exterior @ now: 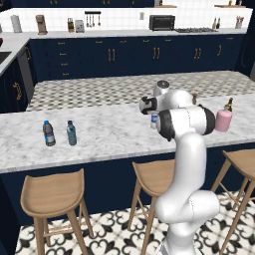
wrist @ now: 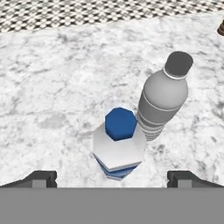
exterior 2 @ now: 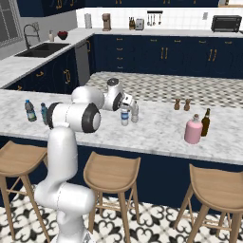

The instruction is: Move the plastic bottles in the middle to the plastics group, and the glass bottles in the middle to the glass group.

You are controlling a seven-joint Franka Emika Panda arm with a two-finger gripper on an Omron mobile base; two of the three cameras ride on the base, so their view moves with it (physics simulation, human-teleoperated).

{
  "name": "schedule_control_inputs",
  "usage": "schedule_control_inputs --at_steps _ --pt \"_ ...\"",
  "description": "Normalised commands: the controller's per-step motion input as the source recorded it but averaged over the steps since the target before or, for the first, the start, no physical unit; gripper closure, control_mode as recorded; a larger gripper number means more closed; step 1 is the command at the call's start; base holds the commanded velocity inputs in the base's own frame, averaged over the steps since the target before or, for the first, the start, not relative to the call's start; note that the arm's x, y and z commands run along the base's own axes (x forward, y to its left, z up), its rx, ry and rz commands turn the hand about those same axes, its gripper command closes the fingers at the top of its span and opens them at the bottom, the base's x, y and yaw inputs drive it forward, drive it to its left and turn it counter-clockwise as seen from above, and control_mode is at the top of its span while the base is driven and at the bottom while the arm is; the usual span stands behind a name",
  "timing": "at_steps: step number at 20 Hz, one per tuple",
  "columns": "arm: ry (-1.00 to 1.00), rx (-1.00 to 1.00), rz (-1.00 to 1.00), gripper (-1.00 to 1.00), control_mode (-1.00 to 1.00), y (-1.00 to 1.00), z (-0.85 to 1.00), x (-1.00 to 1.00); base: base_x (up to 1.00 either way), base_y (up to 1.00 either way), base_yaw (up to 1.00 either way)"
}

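i have the arm (exterior 2: 71, 142) reaching over the marble counter (exterior: 109, 134) toward the middle pair of water bottles. in my judgement this is the approach for the first pick; nothing is held.

the pink bottle (exterior 2: 192, 129) stands toward the counter's right end, just beside the slim brown bottle (exterior 2: 205, 122). the two blue-capped bottles (exterior: 60, 133) stand close together at the left end.

in the hand view the labelled water bottle (wrist: 118, 146) sits between the fingertips (wrist: 41, 178), slightly right of centre, with the plain grey bottle (wrist: 162, 103) just beside and behind it. the gripper (wrist: 112, 179) is spread wide and above the cap, touching nothing.

next move, as i judge it: lower straight around the labelled bottle and close without knocking its neighbour, then carry it left.

hard to make out: the arm covers most of the water bottles in the left base view; whether the two bottles touch i cannot tell; only the finger ends show.
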Motion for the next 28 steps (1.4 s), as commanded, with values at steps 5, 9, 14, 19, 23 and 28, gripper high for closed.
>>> schedule_control_inputs --at_steps 5,9,14,19,23,28 --pt "0.06 0.0 -0.01 -1.0 -1.0 -0.11 -0.09 0.26 0.0 0.0 0.0" --pt "0.08 0.0 -0.01 -1.0 -1.0 -0.09 -0.11 0.24 0.0 0.0 0.0" --pt "0.03 0.0 0.0 -1.0 -1.0 0.0 -0.09 0.13 0.0 0.0 0.0" --pt "0.01 0.0 0.0 1.0 -1.0 0.0 -0.01 0.01 0.0 0.0 0.0" --pt "-0.01 0.0 0.0 1.0 -1.0 0.0 0.0 -0.09 0.0 0.0 0.0" --pt "-0.1 0.0 0.0 1.0 -1.0 0.01 0.05 -0.4 0.0 0.0 0.0"
